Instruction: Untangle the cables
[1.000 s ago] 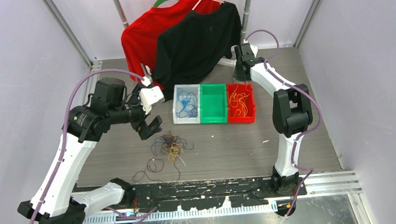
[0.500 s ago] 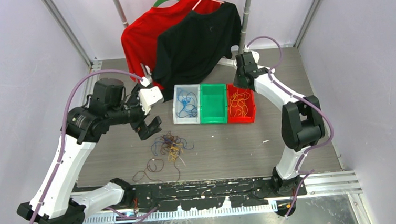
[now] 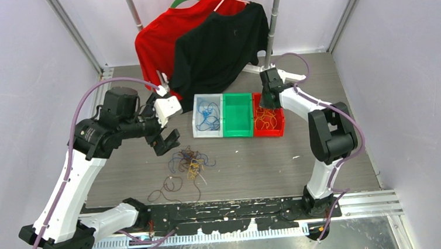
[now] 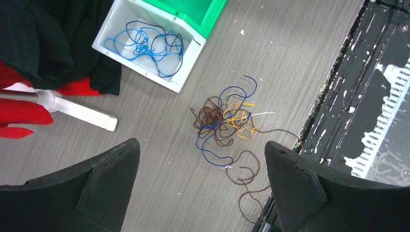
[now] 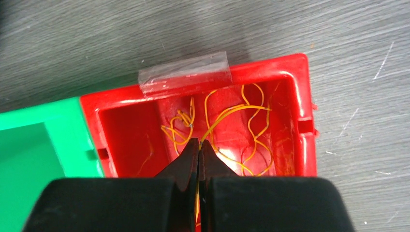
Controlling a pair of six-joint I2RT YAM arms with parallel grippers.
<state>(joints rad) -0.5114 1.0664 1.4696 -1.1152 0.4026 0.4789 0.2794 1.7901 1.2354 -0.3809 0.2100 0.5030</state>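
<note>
Our right gripper (image 5: 198,145) has swung over the red plastic bin (image 5: 300,96) beneath its jaws, pinching a thin yellow-orange cable (image 5: 232,111). Our left gripper (image 4: 200,147) gapes wide above the tangled thin cables (image 4: 220,121).

Your tangle of thin blue, dark brown and yellow-orange cables (image 4: 223,121) lies on a grey wood-grain bench (image 4: 145,159). Blue strands (image 4: 145,46) fill the white plastic bin (image 4: 140,72), yellow-orange strands (image 5: 251,121) the red plastic bin (image 5: 304,121). The third plastic bin (image 3: 238,114) is green; the left pincer (image 4: 200,145) and right pincer (image 5: 198,144) are black.

White arms (image 3: 69,176), black joints (image 3: 327,134), lilac hoses (image 3: 115,79)
</note>
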